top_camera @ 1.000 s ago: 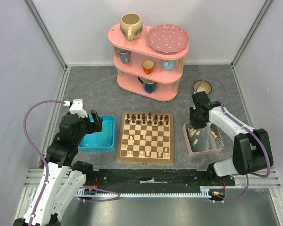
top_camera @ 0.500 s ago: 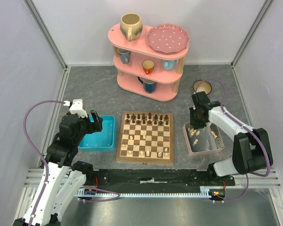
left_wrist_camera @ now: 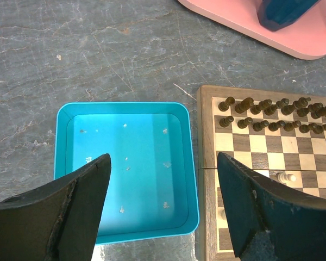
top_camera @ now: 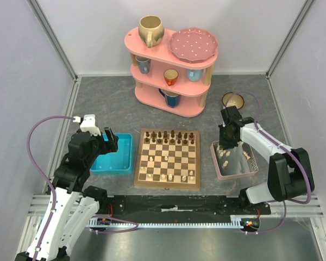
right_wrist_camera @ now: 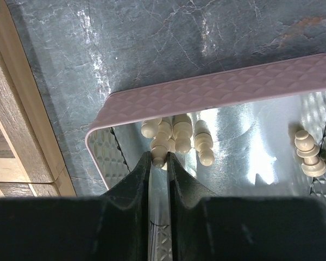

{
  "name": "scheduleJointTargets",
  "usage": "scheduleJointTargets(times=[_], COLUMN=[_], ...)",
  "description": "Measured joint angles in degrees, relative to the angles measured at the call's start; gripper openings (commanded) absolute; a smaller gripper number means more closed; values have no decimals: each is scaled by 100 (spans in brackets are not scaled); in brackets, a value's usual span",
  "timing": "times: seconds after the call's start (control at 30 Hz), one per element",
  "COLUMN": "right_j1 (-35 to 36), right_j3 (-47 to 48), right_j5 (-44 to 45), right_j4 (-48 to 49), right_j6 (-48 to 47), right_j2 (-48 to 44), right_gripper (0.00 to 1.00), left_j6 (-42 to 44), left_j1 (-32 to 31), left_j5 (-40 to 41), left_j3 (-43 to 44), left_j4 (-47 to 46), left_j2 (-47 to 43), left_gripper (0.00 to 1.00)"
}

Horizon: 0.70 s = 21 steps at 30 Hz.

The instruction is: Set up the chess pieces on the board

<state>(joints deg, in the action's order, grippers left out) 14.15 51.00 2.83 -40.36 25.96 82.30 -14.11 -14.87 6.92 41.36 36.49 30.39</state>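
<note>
Cream chess pieces lie beneath our right hand, clamped on one; more stand on the board.

top: high up, looks down on whole table | left wrist: close over blue tray, board edge | right wrist: very close, pink-rimmed tray, board edge too

Bright, even light from above leaves only soft shadows on the worktop. White glare blazes off the tray floor in the right wrist view, where the right hand looms dark and blurred.
</note>
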Motion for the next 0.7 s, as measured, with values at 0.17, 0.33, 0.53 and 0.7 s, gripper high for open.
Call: scheduleJointTargets(times=[0.17, 0.33, 0.53, 0.7], right_j1=[0, 0, 0, 0], right_j3=[4, 203, 780, 1088], right_j5=[22, 120, 219, 221], right_j4=[-63, -415, -721, -957], right_j6=[0, -4, -4, -4], right_j2=[-31, -251, -658, -763], right_gripper=[14, 13, 13, 10], left_j6=[0, 0, 0, 0], left_j1=[0, 0, 0, 0], left_j5=[0, 0, 0, 0], left_j3=[0, 0, 0, 0], left_j4=[0, -2, -7, -11], left_j2=[0, -2, -2, -7], left_gripper=[85, 85, 85, 85])
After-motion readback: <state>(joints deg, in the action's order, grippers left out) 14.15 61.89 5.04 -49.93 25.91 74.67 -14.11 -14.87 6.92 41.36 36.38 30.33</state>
